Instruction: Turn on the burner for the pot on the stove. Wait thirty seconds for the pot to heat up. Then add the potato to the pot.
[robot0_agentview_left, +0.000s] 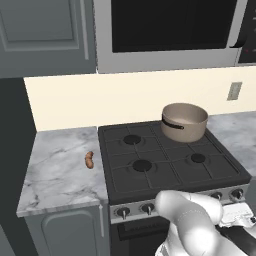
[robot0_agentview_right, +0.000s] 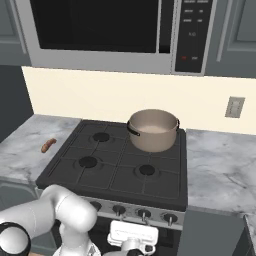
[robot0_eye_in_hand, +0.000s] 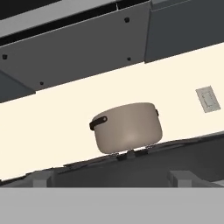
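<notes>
The tan-brown pot (robot0_agentview_left: 184, 121) (robot0_agentview_right: 152, 131) (robot0_eye_in_hand: 127, 128) stands upright on the back right burner of the black stove (robot0_agentview_left: 165, 165) (robot0_agentview_right: 120, 172). No flame is visible. On the marble counter left of the stove lies the small orange-brown potato (robot0_agentview_left: 89, 159) (robot0_agentview_right: 48, 145). My gripper (robot0_agentview_left: 239, 216) (robot0_agentview_right: 131, 241) hangs low in front of the stove, just below the silver knob panel toward its right side. It is open and holds nothing. The hand view looks up across the grates at the pot; the fingertips show at the bottom, wide apart.
Dark knobs (robot0_agentview_left: 147, 207) (robot0_agentview_right: 143, 214) line the stove's front panel. A microwave (robot0_agentview_left: 170, 30) (robot0_agentview_right: 110, 30) hangs above the cooktop. Marble counter (robot0_agentview_left: 60, 170) (robot0_agentview_right: 220, 165) flanks the stove on both sides. A wall outlet (robot0_agentview_right: 234, 106) sits at the right.
</notes>
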